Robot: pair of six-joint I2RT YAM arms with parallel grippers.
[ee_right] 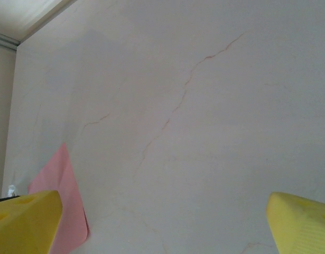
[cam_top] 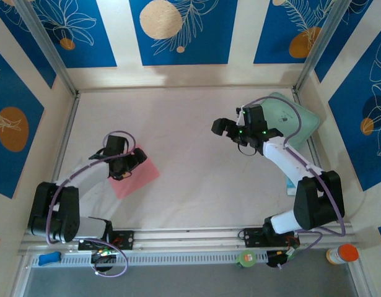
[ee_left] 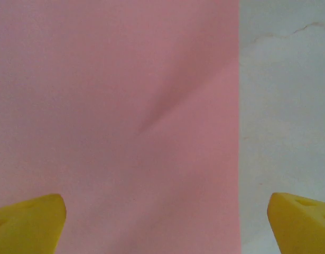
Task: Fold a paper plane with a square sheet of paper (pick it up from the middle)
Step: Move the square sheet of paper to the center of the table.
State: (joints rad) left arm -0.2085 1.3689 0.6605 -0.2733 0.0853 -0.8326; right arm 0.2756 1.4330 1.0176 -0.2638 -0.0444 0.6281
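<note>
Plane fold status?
Done: nothing yet; the salmon-pink square paper sheet lies flat on the table, with one faint crease mark. In hand: open left fingers hover over it, no grip; open right fingers hang apart. Remaining: pickup, every fold.

Mid table [cam_top: 190, 167] is bare betw. the arms, a wide lane. L side: L gripper [cam_top: 127, 164] hangs low over the paper [cam_top: 144, 178], jaws wide, blocking approach from above; paper's near and rt edges lie free. Far rt corner is taken by the pad [cam_top: 309, 127], w/ R arm [cam_top: 289, 161] arching in front. Walls [cam_top: 178, 77] shut the far, L and rt sides; a post [cam_top: 48, 52] stands at the far L corner. R gripper [ee_right: 162, 222], jaws wide, has bare top ahead.
</note>
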